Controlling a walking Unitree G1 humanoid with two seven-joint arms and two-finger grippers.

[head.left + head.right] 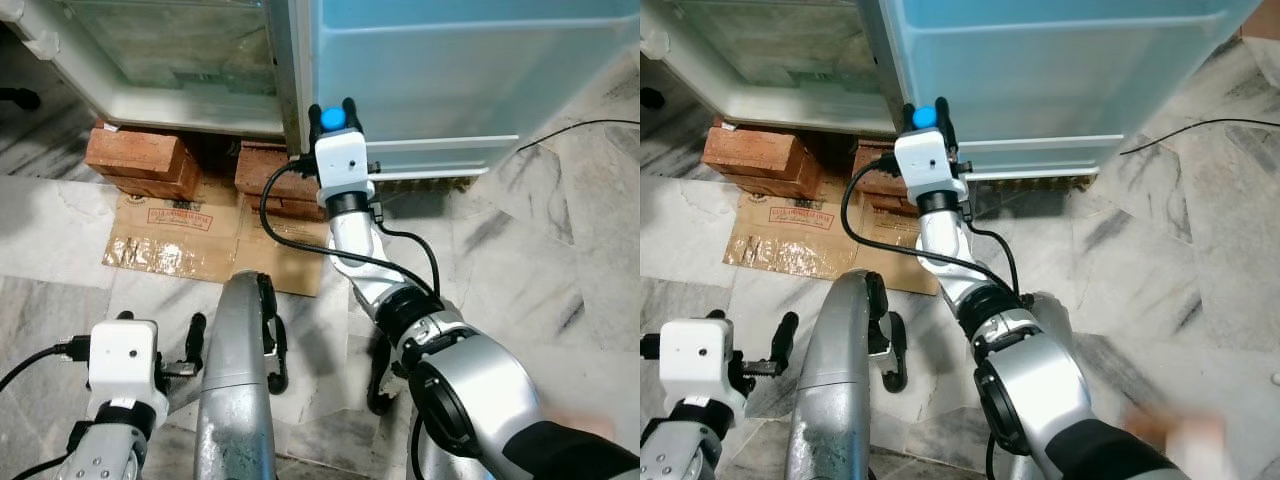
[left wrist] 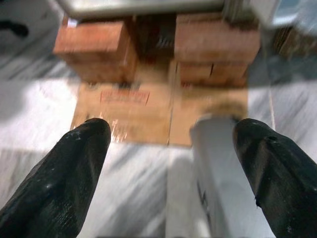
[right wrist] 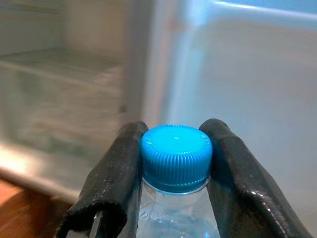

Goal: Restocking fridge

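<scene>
One bottle (image 3: pixel 174 198), clear plastic with a blue cap (image 3: pixel 176 156), held upright at the neck by the right claw (image 1: pixel 335 115), fingers clamped on either side of the cap. It sits just in front of the fridge (image 1: pixel 460 80), at the edge between the open compartment and the pale blue door. One fridge, standing on two stacks of red bricks (image 1: pixel 140 160). One flattened cardboard sheet (image 1: pixel 190 235) on the floor below the bricks. Left claw (image 2: pixel 171 163) is well above the floor, fingers spread wide, holding nothing. Floor (image 1: pixel 580 250) is grey-veined marble tile. One thin black cable (image 1: pixel 575 128) lies across it to the right.
</scene>
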